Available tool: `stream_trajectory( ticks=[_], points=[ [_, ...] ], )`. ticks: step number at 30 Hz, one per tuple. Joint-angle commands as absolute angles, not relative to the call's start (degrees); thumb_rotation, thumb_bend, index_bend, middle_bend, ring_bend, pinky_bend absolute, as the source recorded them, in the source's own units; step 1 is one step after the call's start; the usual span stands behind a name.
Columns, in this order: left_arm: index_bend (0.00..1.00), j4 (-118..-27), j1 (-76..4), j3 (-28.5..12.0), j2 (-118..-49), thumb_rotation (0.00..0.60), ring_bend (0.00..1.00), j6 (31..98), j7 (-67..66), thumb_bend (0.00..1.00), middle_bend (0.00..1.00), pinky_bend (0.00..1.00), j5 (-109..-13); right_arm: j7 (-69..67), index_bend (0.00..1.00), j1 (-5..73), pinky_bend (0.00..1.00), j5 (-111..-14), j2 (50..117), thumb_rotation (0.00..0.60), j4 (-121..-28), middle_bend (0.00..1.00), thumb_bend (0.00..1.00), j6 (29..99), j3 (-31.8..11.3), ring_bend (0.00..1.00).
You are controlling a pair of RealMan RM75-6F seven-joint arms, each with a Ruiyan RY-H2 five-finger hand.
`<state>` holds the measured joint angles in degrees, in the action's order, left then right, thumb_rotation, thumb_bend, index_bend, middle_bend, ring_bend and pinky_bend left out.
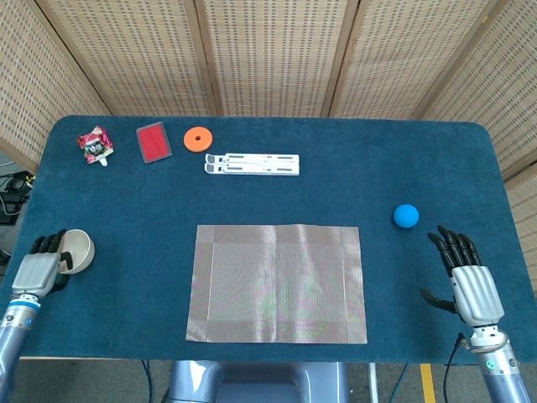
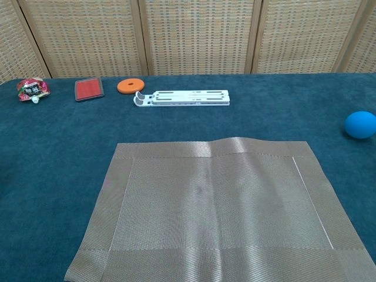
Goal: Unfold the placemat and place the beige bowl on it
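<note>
Head view: a woven grey-beige rectangular placemat (image 1: 277, 283) lies spread flat at the centre of a dark blue felt-covered table (image 1: 277, 197). At the left edge, the left hand (image 1: 40, 267) has its fingers curled over the rim of the small round beige bowl (image 1: 78, 248), gripping it, well apart from the mat. The right hand (image 1: 466, 280) rests at the right edge, fingers spread, holding nothing, near a blue ball (image 1: 406, 216).

Chest view: the placemat (image 2: 214, 217) fills the foreground, with the blue ball (image 2: 360, 124) at right. Neither hand nor bowl shows.
</note>
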<state>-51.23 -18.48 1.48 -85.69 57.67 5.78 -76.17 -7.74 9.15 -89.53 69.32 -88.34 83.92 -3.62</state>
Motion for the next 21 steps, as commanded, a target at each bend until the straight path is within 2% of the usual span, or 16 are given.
stream_trajectory(
  ticks=[1, 7, 12, 21],
  points=[
    [0.79, -52.1, -18.6, 1.1, -86.0, 0.6, 0.0, 60.1, 5.8, 0.54, 0.0, 0.0, -77.8, -8.0, 0.12, 9.2, 0.0, -89.5, 69.3, 0.6, -88.3, 0.0, 0.31, 84.0, -3.7, 0.0],
    [0.82, -58.4, -19.5, 0.0, -84.0, 0.6, 0.0, 67.1, 5.1, 0.54, 0.0, 0.0, -82.0, -8.5, 0.12, 9.2, 0.0, -89.6, 69.3, 0.6, -88.2, 0.0, 0.31, 84.2, -3.8, 0.0],
    [0.82, -68.0, -21.5, -1.9, -81.2, 0.6, 0.0, 71.6, 1.9, 0.54, 0.01, 0.0, -85.6, -9.3, 0.12, 9.1, 0.0, -89.3, 69.0, 0.6, -88.2, 0.0, 0.31, 84.5, -4.1, 0.0],
    [0.83, -82.0, -27.4, -5.6, -80.4, 0.6, 0.0, 69.1, -8.4, 0.54, 0.01, 0.0, -86.8, -12.1, 0.12, 9.0, 0.0, -87.7, 68.0, 0.6, -87.7, 0.0, 0.31, 84.4, -5.2, 0.0]
  ],
)
